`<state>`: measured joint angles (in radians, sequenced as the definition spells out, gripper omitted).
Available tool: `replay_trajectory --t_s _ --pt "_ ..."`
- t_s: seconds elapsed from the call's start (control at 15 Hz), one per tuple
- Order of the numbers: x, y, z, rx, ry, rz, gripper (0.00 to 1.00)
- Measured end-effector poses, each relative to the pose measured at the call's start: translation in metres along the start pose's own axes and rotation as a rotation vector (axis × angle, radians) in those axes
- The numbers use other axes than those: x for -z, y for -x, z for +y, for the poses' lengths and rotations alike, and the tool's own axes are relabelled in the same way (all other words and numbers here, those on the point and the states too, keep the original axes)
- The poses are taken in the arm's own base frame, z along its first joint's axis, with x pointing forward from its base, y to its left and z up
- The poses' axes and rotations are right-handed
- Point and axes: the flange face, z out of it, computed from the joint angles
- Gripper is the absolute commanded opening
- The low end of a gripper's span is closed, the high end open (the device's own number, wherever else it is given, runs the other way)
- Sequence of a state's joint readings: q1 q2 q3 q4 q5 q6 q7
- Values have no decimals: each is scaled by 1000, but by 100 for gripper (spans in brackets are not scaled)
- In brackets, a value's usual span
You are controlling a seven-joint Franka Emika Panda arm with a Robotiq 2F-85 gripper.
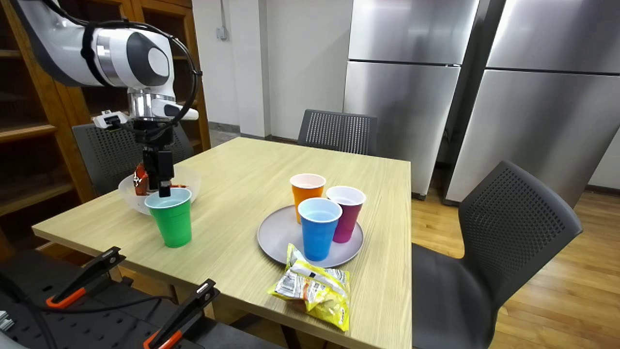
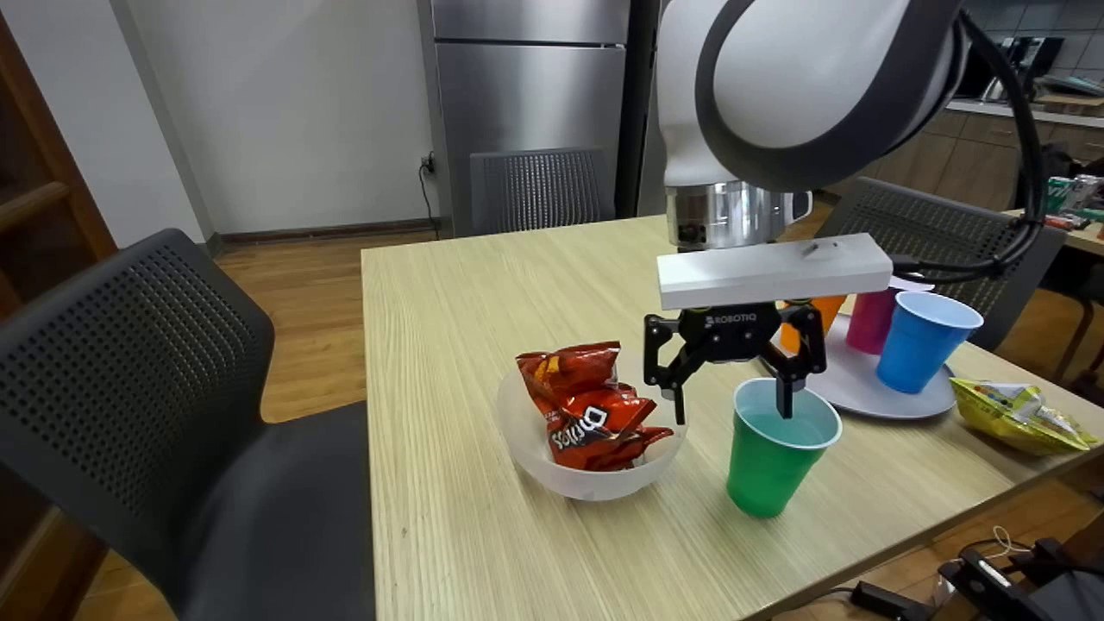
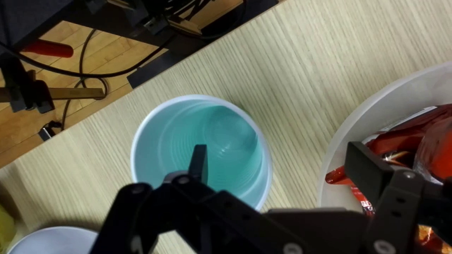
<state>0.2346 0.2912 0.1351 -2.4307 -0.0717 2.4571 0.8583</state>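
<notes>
My gripper (image 2: 731, 412) points down over the table with its two fingers wide apart and nothing between them; it also shows in the wrist view (image 3: 279, 155). One finger is over the mouth of a green cup (image 2: 772, 466); whether its tip is inside the rim I cannot tell. The cup stands upright, and its pale interior shows in the wrist view (image 3: 229, 137). The other finger is over the near side of a translucent white bowl (image 2: 595, 485), also in the wrist view (image 3: 339, 141). Red snack bags (image 2: 595, 423) lie in the bowl.
A grey plate (image 1: 273, 237) holds an orange cup (image 1: 304, 196), a blue cup (image 1: 318, 232) and a purple cup (image 1: 346, 223). A yellow snack bag (image 1: 319, 291) lies beside the plate near the table edge. Dark chairs (image 1: 513, 232) stand around the wooden table (image 1: 227, 184).
</notes>
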Motion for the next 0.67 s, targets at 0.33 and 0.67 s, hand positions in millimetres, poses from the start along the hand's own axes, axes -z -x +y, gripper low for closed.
replay_trajectory --t_s 0.33,0.67 --pt "-8 -7 -7 -13 -12 -8 34" --pt "-7 -12 -7 -24 -18 -8 0"
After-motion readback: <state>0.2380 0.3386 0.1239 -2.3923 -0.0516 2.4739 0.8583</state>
